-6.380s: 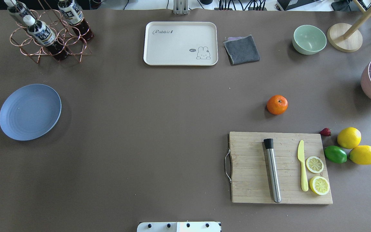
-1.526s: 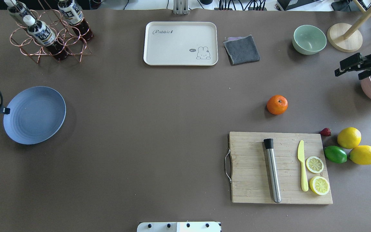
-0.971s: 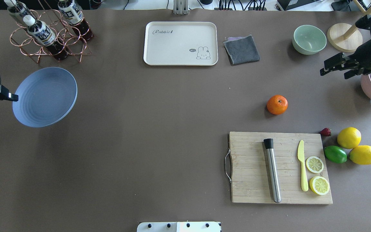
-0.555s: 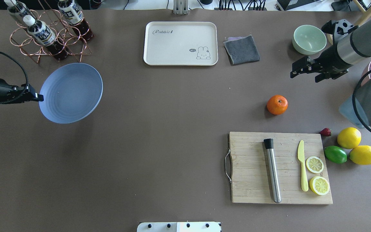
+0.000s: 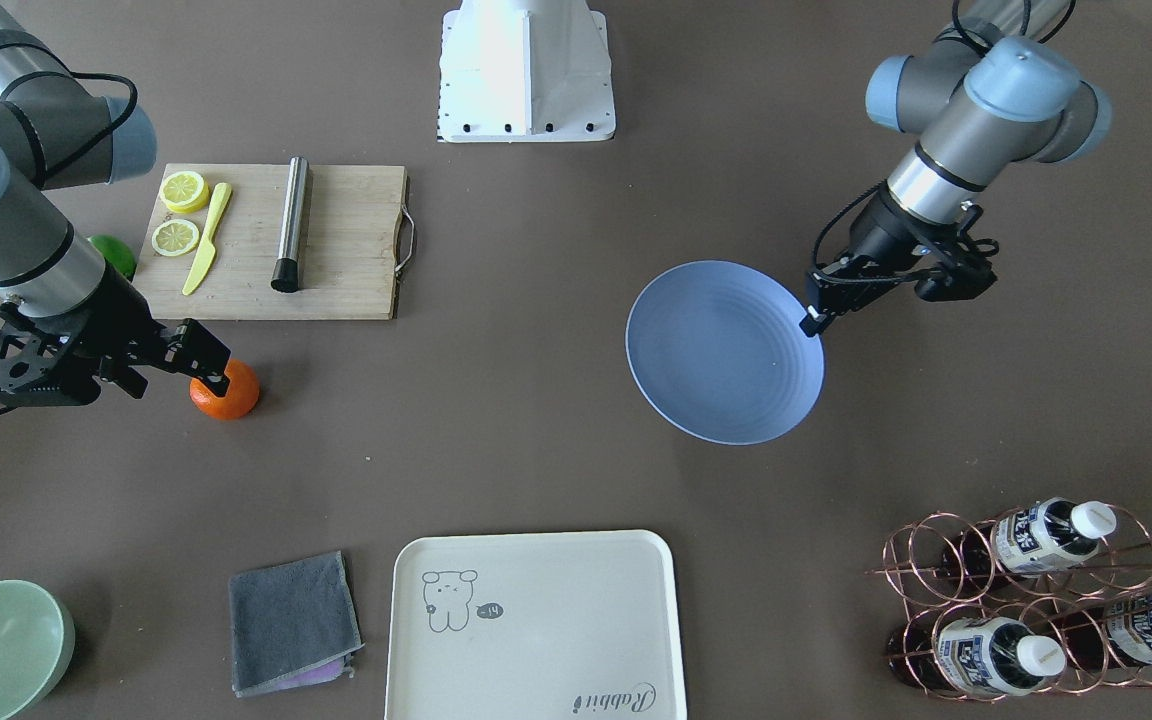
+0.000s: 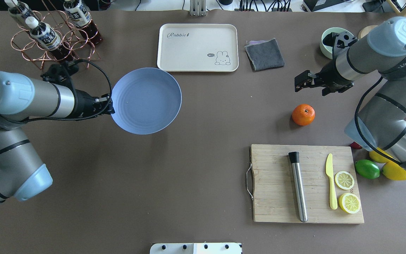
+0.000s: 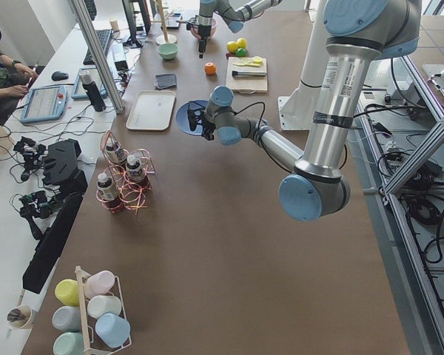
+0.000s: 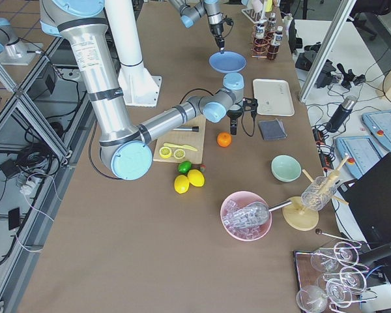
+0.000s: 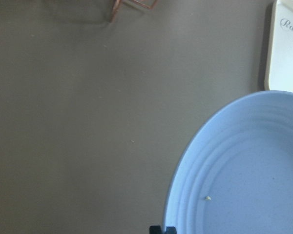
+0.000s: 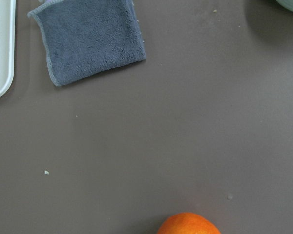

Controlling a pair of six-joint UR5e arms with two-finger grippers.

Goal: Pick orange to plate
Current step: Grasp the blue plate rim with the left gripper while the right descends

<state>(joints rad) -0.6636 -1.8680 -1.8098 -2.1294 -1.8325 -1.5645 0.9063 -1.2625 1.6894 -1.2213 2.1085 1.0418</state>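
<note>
Now: one plate gripped, one orange loose

Left gripper [image 6: 110, 108] is clamped on the rim of the one plate [image 6: 146, 101], near the tray [image 6: 197, 47]. Right gripper [image 6: 310, 88] hangs spread and empty, just far of the one orange [image 6: 303, 114] on the table. Front view overlaps them; overhead shows a gap.

You have the cream tray [image 6: 197, 47] at twelve o'clock on the worktop [image 6: 153, 176], grey cloth [image 6: 264, 54] beside it, cutting board [image 6: 277, 183] at four o'clock
</note>
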